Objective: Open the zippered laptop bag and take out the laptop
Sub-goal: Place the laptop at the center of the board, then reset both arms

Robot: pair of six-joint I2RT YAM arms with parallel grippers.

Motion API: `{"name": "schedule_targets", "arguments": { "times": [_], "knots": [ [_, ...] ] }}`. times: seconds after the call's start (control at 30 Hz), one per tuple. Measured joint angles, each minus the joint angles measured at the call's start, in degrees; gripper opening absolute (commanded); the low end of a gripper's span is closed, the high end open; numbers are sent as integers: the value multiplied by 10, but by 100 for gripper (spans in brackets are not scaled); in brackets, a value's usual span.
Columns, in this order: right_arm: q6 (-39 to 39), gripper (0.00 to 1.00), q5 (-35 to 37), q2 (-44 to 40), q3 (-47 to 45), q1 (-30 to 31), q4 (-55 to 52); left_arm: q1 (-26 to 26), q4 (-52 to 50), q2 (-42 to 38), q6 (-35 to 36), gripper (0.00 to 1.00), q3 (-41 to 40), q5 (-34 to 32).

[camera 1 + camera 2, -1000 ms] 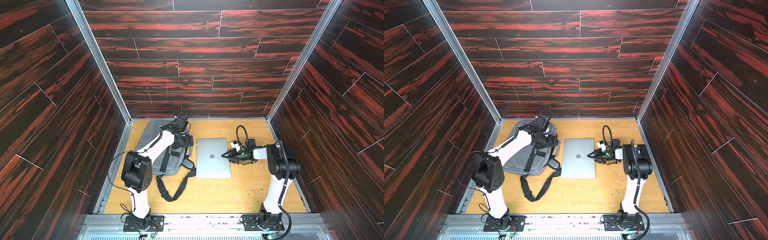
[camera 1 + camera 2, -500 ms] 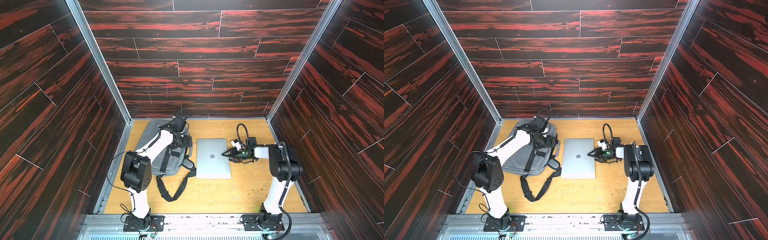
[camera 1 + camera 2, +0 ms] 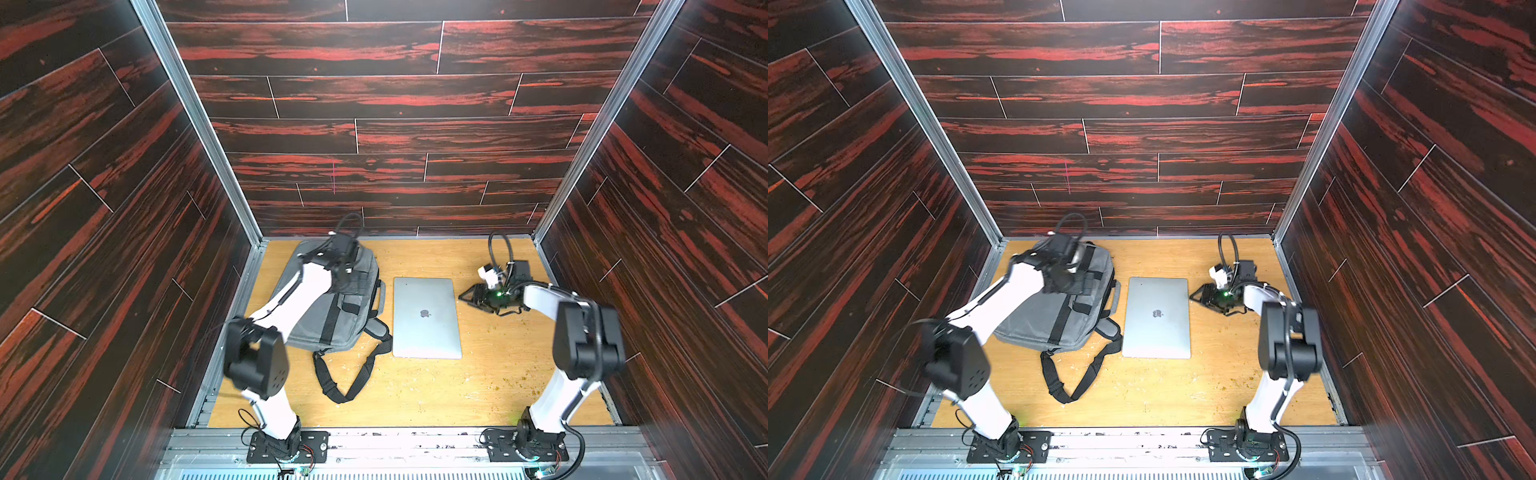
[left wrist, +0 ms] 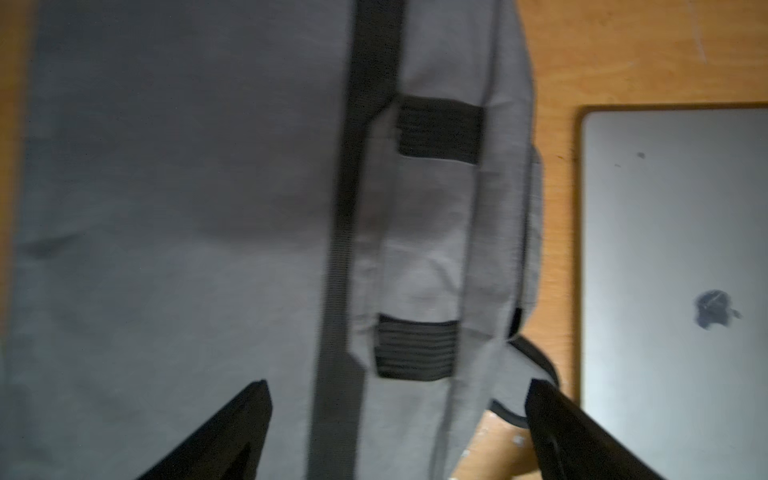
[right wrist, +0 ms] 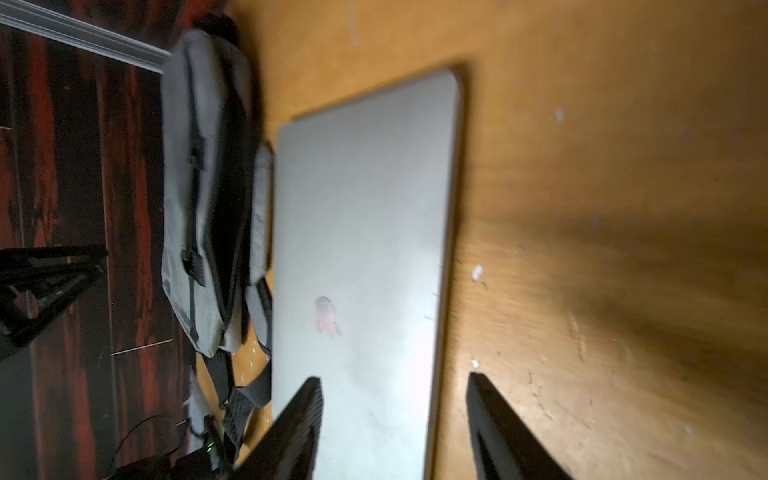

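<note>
The grey zippered laptop bag lies flat on the wooden floor at the left, its black webbing stripe running along it. The silver laptop lies lid up on the floor just right of the bag, outside it. My left gripper hovers over the bag's strap side, open and empty. My right gripper is open and empty at the laptop's right edge. One finger is over the lid, the other over bare wood.
The bag's long black shoulder strap loops across the floor toward the front. Dark wood-panel walls close in the back and both sides, with a metal rail along the front. Bare wooden floor lies right of and in front of the laptop.
My right gripper has opened wider and drawn back a little from the laptop's right edge. My left gripper has opened fully and shifted slightly over the bag. Bag and laptop have not moved.
</note>
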Motion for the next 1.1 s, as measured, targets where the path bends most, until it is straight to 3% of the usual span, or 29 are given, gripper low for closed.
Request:
{"name": "schedule_targets", "arguments": {
  "times": [0.27, 0.37, 0.5, 0.63, 0.83, 1.1],
  "knots": [
    [-14, 82, 109, -179, -85, 0, 134, 104, 239, -167, 55, 100, -249, -77],
    [-16, 92, 179, -212, -141, 0, 194, 125, 351, -196, 59, 100, -349, -98],
    [-24, 93, 256, -251, -233, 0, 269, 138, 482, -201, 57, 100, -456, -113],
    [-30, 93, 316, -263, -309, 0, 359, 143, 577, -198, 51, 100, -504, -123],
    [-61, 93, 393, -271, -417, 0, 501, 148, 664, -200, 47, 100, -515, -125],
    [-95, 93, 423, -250, -460, 0, 640, 188, 705, -233, 21, 100, -592, -85]
  ]
}}
